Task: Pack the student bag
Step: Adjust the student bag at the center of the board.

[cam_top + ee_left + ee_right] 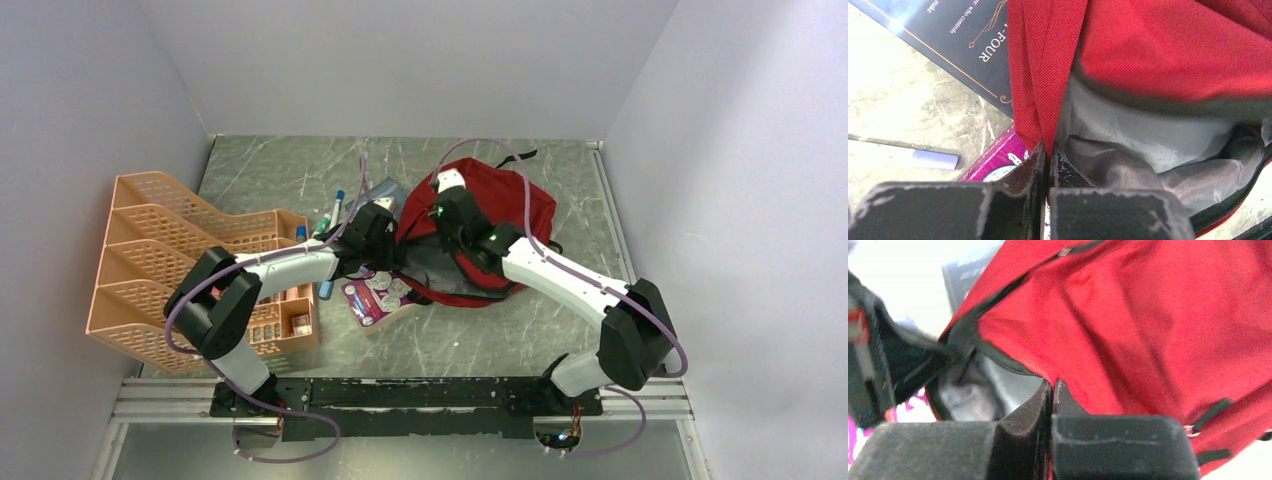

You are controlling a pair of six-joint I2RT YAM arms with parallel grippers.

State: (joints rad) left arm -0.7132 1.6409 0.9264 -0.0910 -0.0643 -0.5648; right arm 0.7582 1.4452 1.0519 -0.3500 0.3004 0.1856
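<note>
Red fabric student bag [510,200] with black zippers and grey lining lies slumped mid-desk, nearer the far edge, with its mouth turned toward the near-left. Left gripper [1049,152] is pinched tight on the red rim fold of the opening, with the grey lining [1128,130] just beside its fingers. Right gripper [1053,390] is also clamped on red cloth of the upper panel, near the black zipper [998,362]. Both hold the bag at the mouth (looks like spreading it open, my read).

Handling: soft, limp, probably light. The cloth will sag and fold wherever it's unsupported, so the mouth won't stay open unaided. The coarse weave gives fair grip, but a thin one-layer pinch may slip or drag the whole bag across the desk. Best hold is the rim beside the zipper tape, at two points well apart.

Toward the left edge:
- dark blue book with gold-line border [963,40], partly hidden by bag fabric
- purple printed booklet [372,298]
- blue-capped marker [933,160]
- orange plastic mesh organiser [150,250]
</note>
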